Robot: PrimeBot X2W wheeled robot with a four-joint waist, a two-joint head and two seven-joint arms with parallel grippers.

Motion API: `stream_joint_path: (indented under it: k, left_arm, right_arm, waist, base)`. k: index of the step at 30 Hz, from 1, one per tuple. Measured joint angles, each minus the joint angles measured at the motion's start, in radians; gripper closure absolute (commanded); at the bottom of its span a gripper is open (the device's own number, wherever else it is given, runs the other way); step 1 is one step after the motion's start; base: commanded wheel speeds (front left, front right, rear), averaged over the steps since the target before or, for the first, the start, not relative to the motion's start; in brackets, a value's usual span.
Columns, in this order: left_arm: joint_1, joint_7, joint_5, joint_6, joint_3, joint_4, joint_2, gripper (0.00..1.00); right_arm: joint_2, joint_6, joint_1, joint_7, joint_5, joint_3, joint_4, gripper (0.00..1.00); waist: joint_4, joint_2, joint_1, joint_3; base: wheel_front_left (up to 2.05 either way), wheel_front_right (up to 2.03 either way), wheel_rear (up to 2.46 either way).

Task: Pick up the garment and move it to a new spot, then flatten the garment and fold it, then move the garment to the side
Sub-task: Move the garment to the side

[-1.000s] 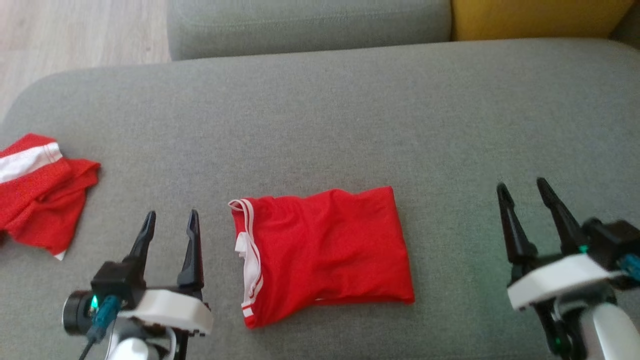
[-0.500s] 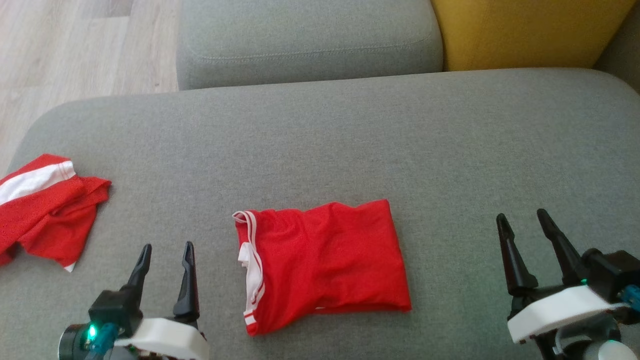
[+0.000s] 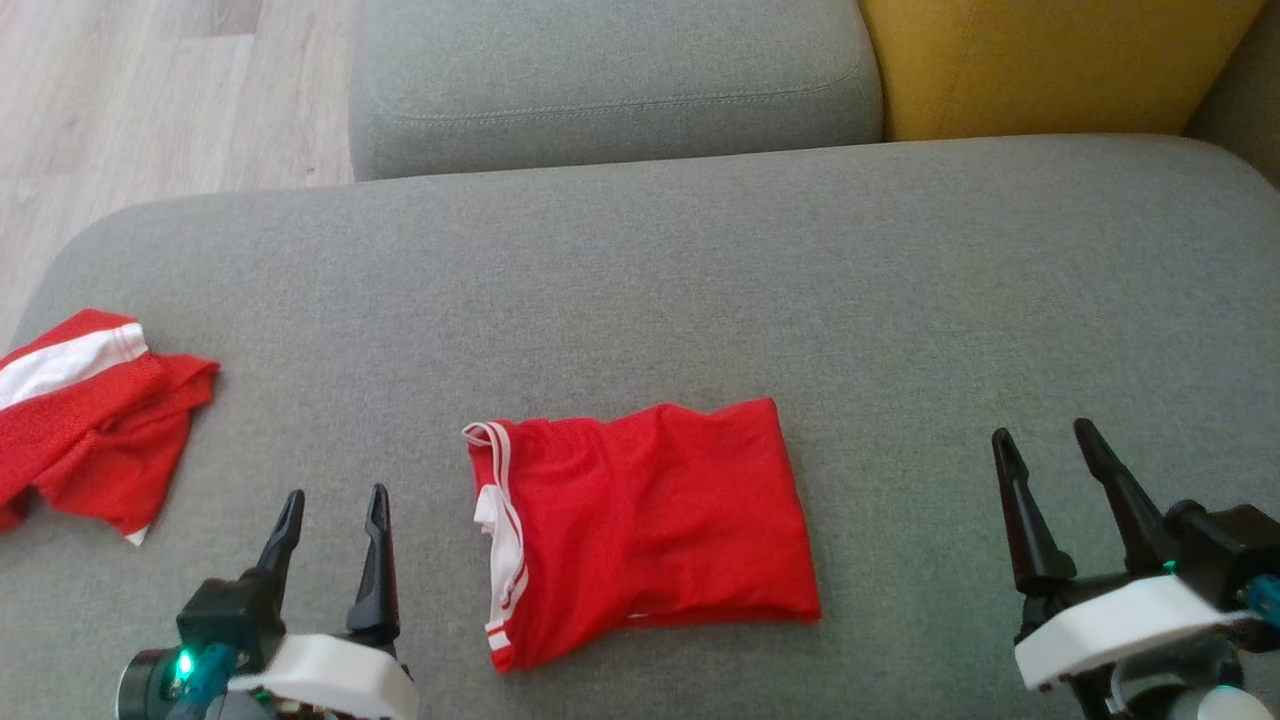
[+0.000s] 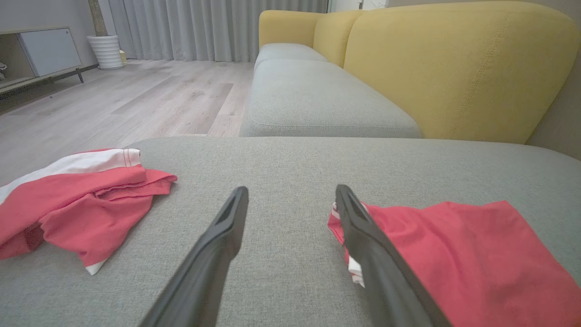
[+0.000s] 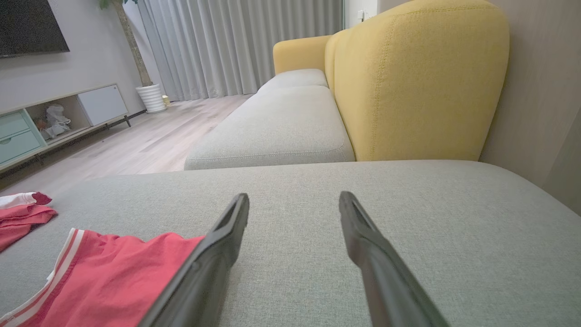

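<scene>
Between the empty, gaping left gripper (image 3: 336, 493) and right gripper (image 3: 1041, 430), a folded red white-trimmed garment (image 3: 650, 530) is lying on a grey fabric cushion (image 3: 700, 280).

the head camera has tilted up, so the whole picture sits lower: more of the far seat cushion (image 3: 600, 90) and yellow backrest (image 3: 1050, 60) shows. the left gripper (image 3: 335, 493) and right gripper (image 3: 1041, 430) now sit lower in frame beside the garment (image 3: 650, 530).

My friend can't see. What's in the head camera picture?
A folded red garment lies mid-cushion on a grey sofa, between the open left gripper and open right gripper. A crumpled red garment sits far left.
</scene>
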Motion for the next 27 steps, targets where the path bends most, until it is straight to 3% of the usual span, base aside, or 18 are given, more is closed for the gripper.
stream_joint_path:
  k: [16,27]
  left_arm:
    - [-0.008,0.0,0.0,0.009,-0.011,-0.006,0.003,0.0]
    - [-0.11,-0.027,0.002,-0.002,-0.029,0.005,-0.013,0.0]
  right_arm:
    - [0.0,0.0,-0.004,0.0,-0.003,0.032,0.041,0.0]
    - [-0.004,0.0,-0.225,-0.034,0.017,0.207,0.379,0.0]
  waist:
    - [0.007,0.0,0.0,0.021]
    - [0.084,0.0,0.0,0.114]
  base:
    - [0.0,0.0,0.0]
    - [0.0,0.0,0.0]
